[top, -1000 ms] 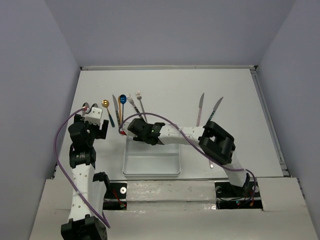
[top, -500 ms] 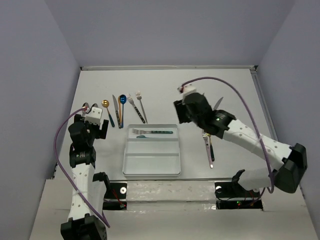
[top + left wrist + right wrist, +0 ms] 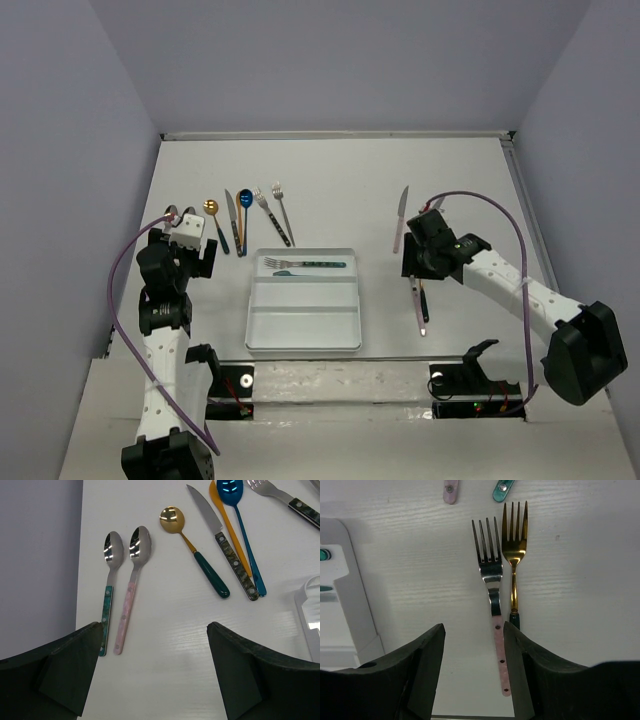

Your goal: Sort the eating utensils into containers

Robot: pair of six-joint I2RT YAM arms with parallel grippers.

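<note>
The white tray (image 3: 303, 330) holds a teal-handled fork (image 3: 305, 264) in its far compartment. My right gripper (image 3: 416, 268) is open and empty, low over a silver fork with a pink handle (image 3: 490, 570) and a gold fork with a dark handle (image 3: 515, 545) lying side by side right of the tray. The pink handle runs just inside my right finger (image 3: 522, 655). My left gripper (image 3: 190, 255) is open and empty, near two silver spoons (image 3: 113, 547), a gold spoon (image 3: 172, 517), a knife (image 3: 210, 515) and a blue spoon (image 3: 232, 487).
Two more forks (image 3: 270, 205) lie beyond the tray's left corner. Two knives (image 3: 401, 215) lie beyond my right gripper; their pink and teal handle tips (image 3: 450, 487) show in the right wrist view. The tray's edge (image 3: 340, 605) is left of the right gripper.
My right arm has swung from the tray's far compartment, leaving the teal-handled fork there, out to the right and down over the two forks. The left arm has not moved.
</note>
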